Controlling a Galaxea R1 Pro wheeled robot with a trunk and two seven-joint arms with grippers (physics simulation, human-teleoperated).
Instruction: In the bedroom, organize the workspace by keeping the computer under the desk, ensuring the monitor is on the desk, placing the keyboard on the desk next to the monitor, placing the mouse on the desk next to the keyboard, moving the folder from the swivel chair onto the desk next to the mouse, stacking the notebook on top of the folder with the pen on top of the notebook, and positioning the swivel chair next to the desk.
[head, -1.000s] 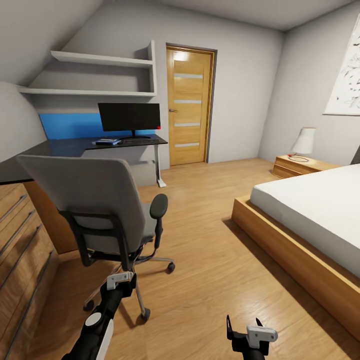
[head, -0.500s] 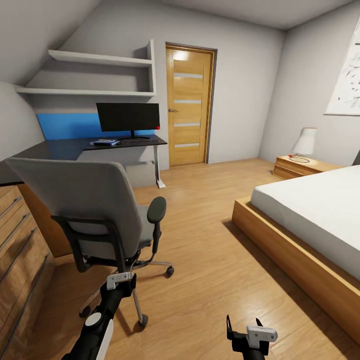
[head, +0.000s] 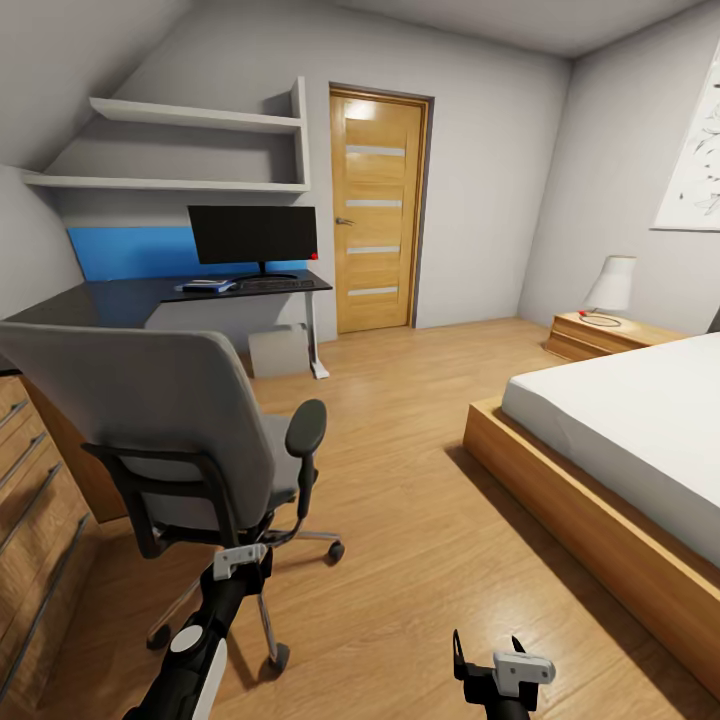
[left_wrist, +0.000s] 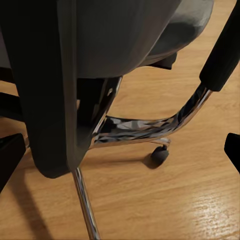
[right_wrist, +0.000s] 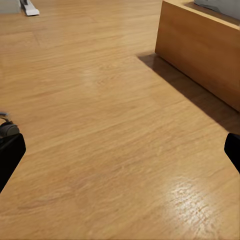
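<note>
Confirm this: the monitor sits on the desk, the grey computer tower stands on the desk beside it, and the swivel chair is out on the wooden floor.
One part is wrong: the computer stands on the floor under the desk, not on it, as the head view shows. The monitor is on the desk, and the swivel chair is out on the wooden floor.

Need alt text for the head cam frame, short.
A grey swivel chair stands with its back to the camera, the robot's left gripper just behind its base. Beyond it, a black-topped desk carries the monitor and keyboard; a bed fills the right.
</note>
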